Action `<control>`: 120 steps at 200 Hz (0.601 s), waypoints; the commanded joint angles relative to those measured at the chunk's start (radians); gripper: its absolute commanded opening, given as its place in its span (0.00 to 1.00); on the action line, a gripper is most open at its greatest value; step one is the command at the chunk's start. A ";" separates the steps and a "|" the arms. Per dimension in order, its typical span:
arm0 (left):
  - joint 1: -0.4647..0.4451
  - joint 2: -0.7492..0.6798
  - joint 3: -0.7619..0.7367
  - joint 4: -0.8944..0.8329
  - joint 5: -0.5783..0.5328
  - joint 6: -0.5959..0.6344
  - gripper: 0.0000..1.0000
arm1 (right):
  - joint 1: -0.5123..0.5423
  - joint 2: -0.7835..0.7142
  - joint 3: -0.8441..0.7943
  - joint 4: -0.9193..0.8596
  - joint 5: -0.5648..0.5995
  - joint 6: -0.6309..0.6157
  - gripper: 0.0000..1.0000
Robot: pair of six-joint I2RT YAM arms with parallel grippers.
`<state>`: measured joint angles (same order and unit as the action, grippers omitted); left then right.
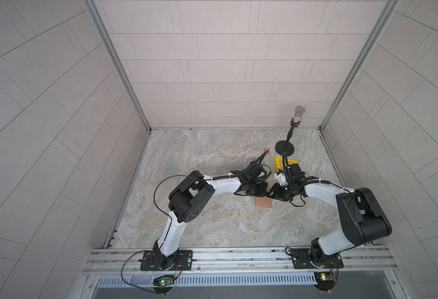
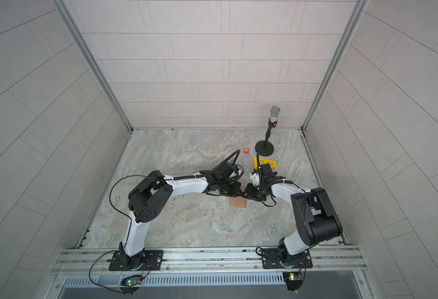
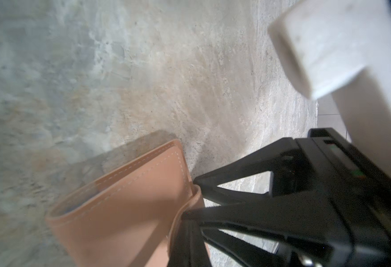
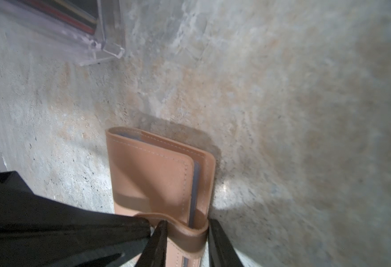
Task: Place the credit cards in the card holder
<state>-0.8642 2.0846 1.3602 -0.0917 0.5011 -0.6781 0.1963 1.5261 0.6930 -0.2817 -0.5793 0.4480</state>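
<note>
right pincer [image 4: 187, 228] around card holder [image 4: 152, 175]

The 2 top views looked steeply down from high overhead at the front, side by side, facing the back wall [image 1: 225, 64], and shared the whole tabletop [image 1: 212, 227] from edge to edge. The 2 wrist cameras sat very near the tabletop, facing each other, and both caught the tan card holder [image 3: 120, 208] close up, from opposite ends.
</note>
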 commanded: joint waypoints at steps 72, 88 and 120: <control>0.007 0.026 -0.097 0.033 0.007 0.003 0.01 | 0.009 0.045 -0.013 -0.076 0.062 -0.015 0.32; 0.007 0.019 -0.120 0.033 0.010 0.027 0.01 | 0.010 0.043 -0.012 -0.079 0.065 -0.015 0.32; 0.005 0.011 -0.149 0.026 0.011 0.067 0.01 | 0.011 0.041 -0.010 -0.082 0.065 -0.015 0.32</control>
<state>-0.8547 2.0850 1.2694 0.0505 0.5213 -0.6598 0.1974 1.5314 0.7021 -0.2932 -0.5785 0.4473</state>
